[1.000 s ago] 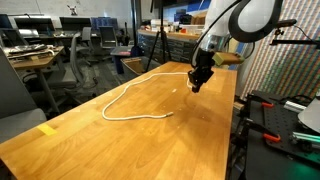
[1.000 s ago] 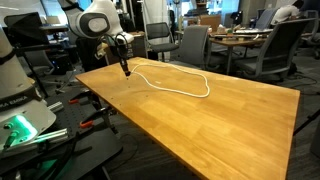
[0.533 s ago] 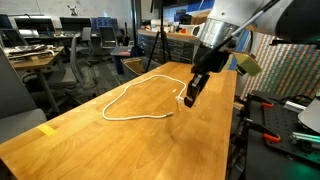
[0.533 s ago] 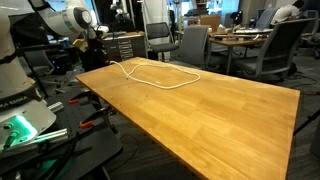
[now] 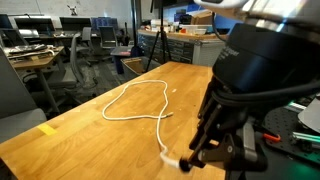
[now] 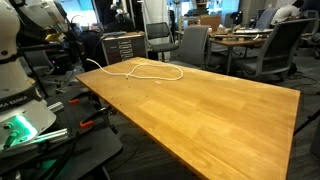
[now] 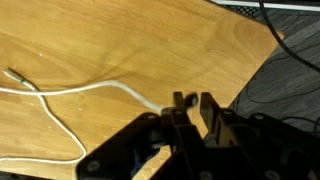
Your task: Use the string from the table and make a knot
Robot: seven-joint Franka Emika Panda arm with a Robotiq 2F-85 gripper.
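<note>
The white string (image 5: 106, 113) lies in an open loop on the wooden worktop (image 5: 90, 150), with one strand running from the loop right up to the claw (image 5: 183, 162). The claw hangs low at the worktop's edge. The blurred wrist view shows the strand reaching its fingers (image 7: 181, 102), but it does not show whether they pinch it.

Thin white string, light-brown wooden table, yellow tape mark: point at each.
thin white string (image 7: 100, 87), wrist view, straight run.
light-brown wooden table (image 6: 220, 110), exterior view, bare top.
yellow tape mark (image 5: 47, 129), exterior view, its middle.
</note>
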